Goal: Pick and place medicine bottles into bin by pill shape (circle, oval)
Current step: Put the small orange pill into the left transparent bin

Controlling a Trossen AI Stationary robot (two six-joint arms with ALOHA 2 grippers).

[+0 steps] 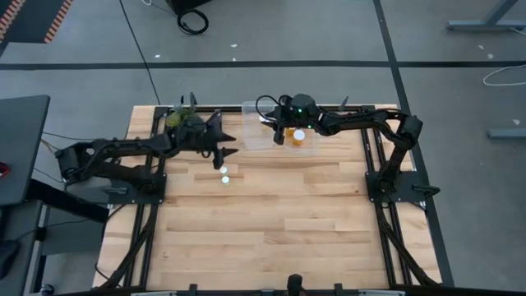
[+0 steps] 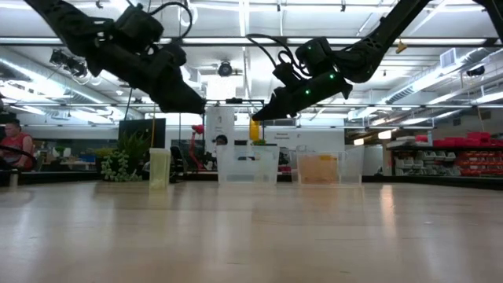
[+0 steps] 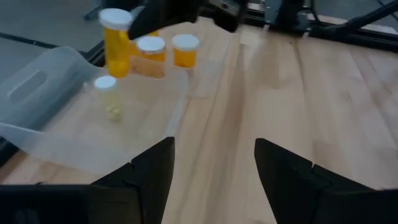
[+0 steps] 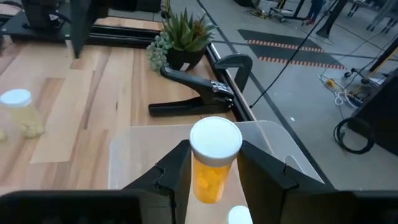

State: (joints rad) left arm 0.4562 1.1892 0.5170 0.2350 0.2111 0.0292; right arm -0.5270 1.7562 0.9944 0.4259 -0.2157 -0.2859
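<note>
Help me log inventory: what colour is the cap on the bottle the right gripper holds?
White, on an amber-orange bottle; clearest in the right wrist view.

The right gripper (image 4: 214, 163) clamps an amber bottle (image 4: 212, 160) with a white cap between its dark fingers, above a clear bin (image 4: 134, 149). Another white cap (image 4: 239, 215) shows just below it. Farther off on the table (image 4: 93, 87) stand a pale bottle (image 4: 22, 112), a black clamp (image 4: 199, 93) and a plant (image 4: 180, 34).

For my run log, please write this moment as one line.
right gripper: shut on medicine bottle, above clear bin | left gripper: open, empty, above table
</note>
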